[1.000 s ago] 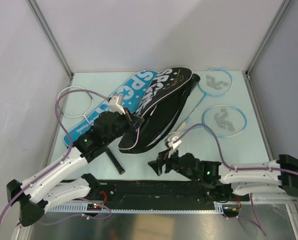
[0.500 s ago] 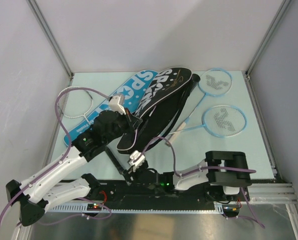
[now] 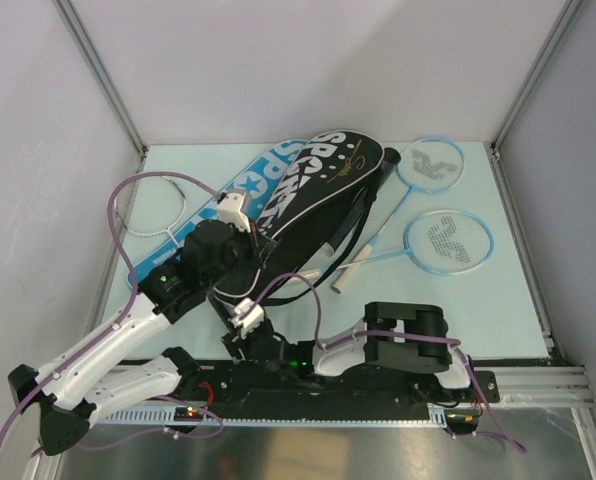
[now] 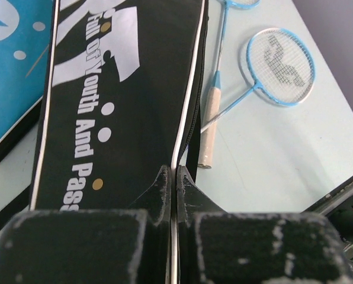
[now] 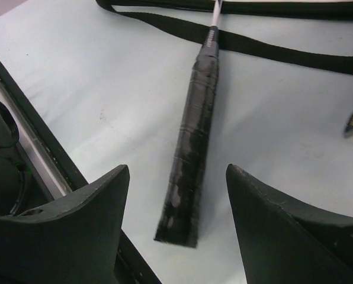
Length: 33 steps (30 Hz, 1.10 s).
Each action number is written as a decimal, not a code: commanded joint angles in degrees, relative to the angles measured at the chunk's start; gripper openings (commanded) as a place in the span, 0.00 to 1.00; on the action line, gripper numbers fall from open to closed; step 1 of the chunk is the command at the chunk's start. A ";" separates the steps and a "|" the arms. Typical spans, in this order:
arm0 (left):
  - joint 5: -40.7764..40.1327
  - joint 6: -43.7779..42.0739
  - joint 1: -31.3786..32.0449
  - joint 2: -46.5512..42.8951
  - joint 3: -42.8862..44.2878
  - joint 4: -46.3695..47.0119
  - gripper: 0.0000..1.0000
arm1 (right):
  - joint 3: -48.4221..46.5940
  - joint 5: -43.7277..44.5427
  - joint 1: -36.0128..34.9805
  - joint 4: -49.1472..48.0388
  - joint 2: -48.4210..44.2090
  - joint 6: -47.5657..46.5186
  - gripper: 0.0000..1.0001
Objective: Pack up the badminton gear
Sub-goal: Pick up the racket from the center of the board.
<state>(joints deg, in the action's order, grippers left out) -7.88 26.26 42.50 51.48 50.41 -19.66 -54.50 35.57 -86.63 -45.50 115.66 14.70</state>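
The left gripper [image 4: 172, 177] is pinching the white-piped edge of the black cover [image 4: 117, 118], jaws narrowed onto it, the cover lying across the blue cover [image 4: 10, 71]. The right gripper [image 5: 176, 171] is holding its jaws wide astride a black-wrapped racket handle [image 5: 191, 148] lying on the bench [image 5: 76, 89].

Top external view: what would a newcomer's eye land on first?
The big black SPORT cover lies diagonally mid-table, its edge pinched in the left end effector. Two light-blue rackets lie far right, and the right end effector hangs open over a black racket handle near the front edge.
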 commanded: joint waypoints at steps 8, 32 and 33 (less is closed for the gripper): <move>-0.55 -1.41 -0.07 -1.02 3.19 4.56 0.00 | -9.61 2.14 0.42 15.19 6.98 3.67 0.67; -21.32 -3.41 -0.18 -0.50 1.61 3.37 0.00 | -2.81 7.43 -9.79 54.61 -13.59 15.50 0.10; -21.79 -3.15 -0.20 -0.41 1.88 3.21 0.00 | -1.75 7.07 -10.45 57.35 -14.70 18.11 0.11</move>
<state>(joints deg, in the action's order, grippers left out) -23.33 22.44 42.35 51.66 50.37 -19.88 -59.64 42.87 -94.96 -4.84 105.80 23.90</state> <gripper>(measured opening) 0.020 0.355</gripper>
